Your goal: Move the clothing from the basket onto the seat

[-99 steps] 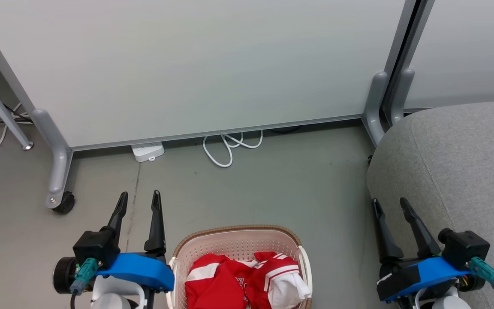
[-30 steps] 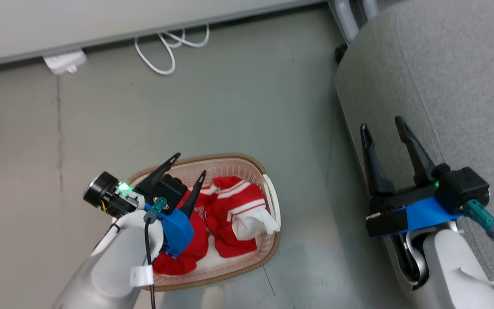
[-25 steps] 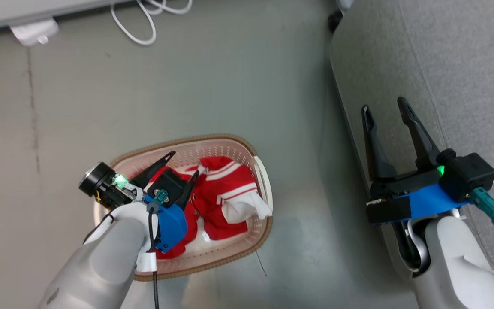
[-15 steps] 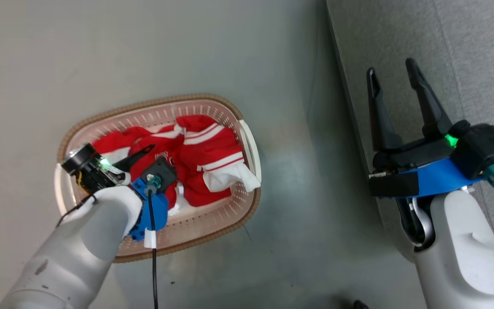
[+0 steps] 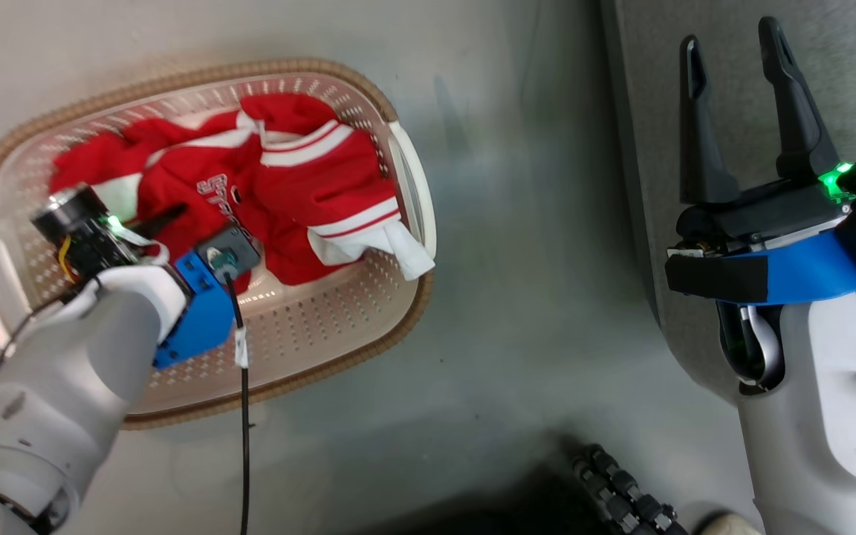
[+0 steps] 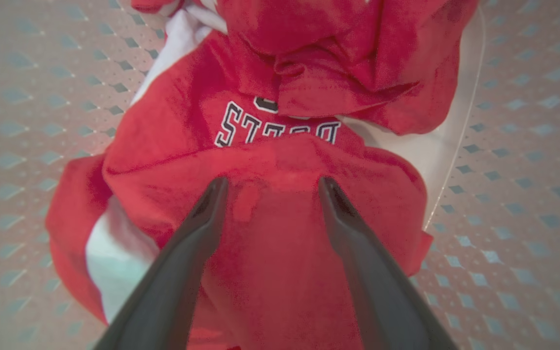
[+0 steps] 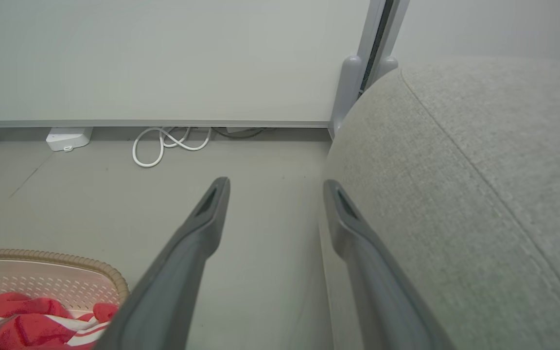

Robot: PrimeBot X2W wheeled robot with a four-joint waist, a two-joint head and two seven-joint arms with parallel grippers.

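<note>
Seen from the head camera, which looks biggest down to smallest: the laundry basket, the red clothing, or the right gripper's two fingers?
1. Laundry basket.
2. Red clothing lying inside it.
3. Fingers of the right gripper. They probably hang nearer the camera, so they look larger than they really compare.

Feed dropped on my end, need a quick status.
Left gripper open, fingers astride clothing in basket, nothing gripped. Right gripper open, at seat edge. Left arm's cable crosses basket rim.
</note>
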